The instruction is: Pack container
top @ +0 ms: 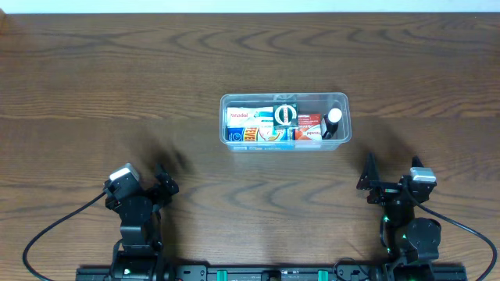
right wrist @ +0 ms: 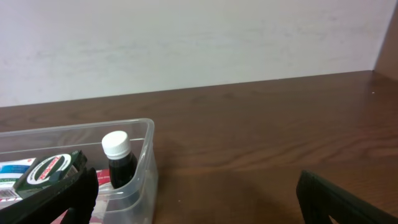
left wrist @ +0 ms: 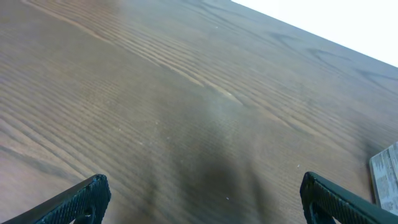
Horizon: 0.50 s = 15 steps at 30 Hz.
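The clear plastic container (top: 341,100) stands at the middle of the table. It holds several small boxes (top: 258,125), a green and white box (top: 285,115), a red box (top: 308,125) and a dark bottle with a white cap (top: 333,121). My left gripper (top: 166,181) is open and empty near the front left. My right gripper (top: 369,173) is open and empty near the front right. In the right wrist view the container's right end (right wrist: 144,163), the bottle (right wrist: 119,160) and the green box (right wrist: 50,169) show at left, with the open fingers (right wrist: 196,196) over bare table. In the left wrist view the fingers (left wrist: 205,199) are wide apart.
The table is dark wood (top: 117,78). A pale wall (right wrist: 186,43) rises behind its far edge. The container's corner shows at the right edge of the left wrist view (left wrist: 387,174). Black cables (top: 47,234) run from the cameras on both grippers toward the front edge.
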Each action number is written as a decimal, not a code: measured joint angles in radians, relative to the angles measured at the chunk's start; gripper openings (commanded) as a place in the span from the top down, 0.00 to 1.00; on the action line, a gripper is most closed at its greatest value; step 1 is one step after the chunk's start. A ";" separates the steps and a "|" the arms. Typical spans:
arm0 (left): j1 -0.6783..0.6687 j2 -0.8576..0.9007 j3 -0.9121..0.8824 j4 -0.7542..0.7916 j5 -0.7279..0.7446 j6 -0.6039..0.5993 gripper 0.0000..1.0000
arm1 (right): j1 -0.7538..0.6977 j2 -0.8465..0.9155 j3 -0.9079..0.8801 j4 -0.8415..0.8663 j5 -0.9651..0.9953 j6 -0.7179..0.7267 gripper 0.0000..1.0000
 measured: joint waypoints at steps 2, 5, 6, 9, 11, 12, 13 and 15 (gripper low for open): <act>0.000 -0.004 0.000 0.000 0.000 0.006 0.02 | 0.000 0.000 0.000 0.000 0.000 0.000 0.01; 0.000 -0.031 0.000 0.000 0.008 0.030 0.02 | 0.000 0.000 0.000 0.000 0.000 0.000 0.01; 0.000 -0.048 -0.001 0.000 0.017 0.048 0.02 | 0.000 0.000 0.000 0.000 0.000 0.000 0.01; 0.000 -0.113 -0.002 0.000 0.059 0.122 0.02 | 0.000 0.000 0.000 0.000 0.000 0.000 0.01; 0.000 -0.146 -0.002 0.000 0.084 0.167 0.02 | 0.000 0.000 0.000 0.000 0.000 0.000 0.01; 0.000 -0.164 -0.002 0.000 0.098 0.193 0.02 | 0.000 0.000 0.000 0.000 0.000 0.000 0.01; 0.000 -0.179 -0.002 0.000 0.107 0.212 0.02 | 0.000 0.000 0.000 0.000 0.000 0.000 0.01; 0.000 -0.211 -0.002 -0.001 0.121 0.245 0.02 | 0.000 0.000 0.000 0.000 0.000 0.000 0.01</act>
